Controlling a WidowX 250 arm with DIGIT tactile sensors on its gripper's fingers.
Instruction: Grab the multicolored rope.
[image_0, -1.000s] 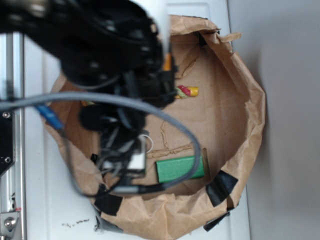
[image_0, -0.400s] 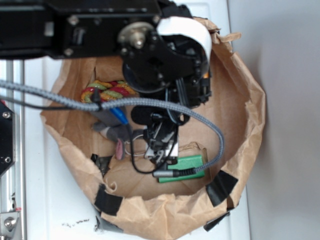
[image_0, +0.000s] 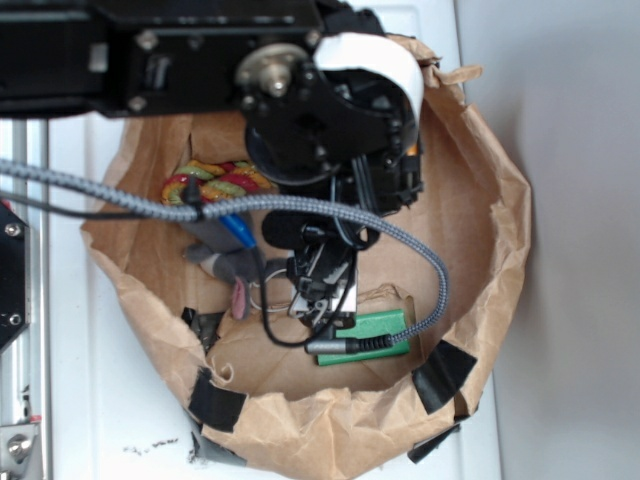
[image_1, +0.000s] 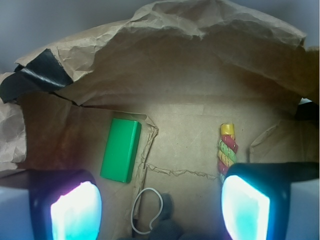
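- Container: crumpled brown paper bag (image_0: 500, 230) with rolled-down walls, patched with black tape, standing on a white worktop (image_0: 100, 420); all items lie on its flat paper floor.
- Task item: thick twisted cotton rope of red, yellow and light-green strands (image_1: 227, 150). In the wrist view its straight end lies on the bag floor, running under the claw's right-hand pad. In the exterior view its curled end (image_0: 215, 180) shows at the upper left of the bag, partly hidden by the arm.
- Claw (image_1: 160, 210): black, with two glowing pads; jaws spread wide and holding nothing, poised above the bag floor.
- Other contents: green rectangular block (image_1: 121, 149), well left of the rope; thin white string loop (image_1: 147, 210), between the pads; grey plush toy with a pink patch (image_0: 230, 270), partly hidden.
- Handling note (judgement): the rope sits off-centre, at one pad instead of between both. Shift the claw sideways toward the rope until the strands lie mid-gap, then descend and close across its width, keeping clear of the string loop.
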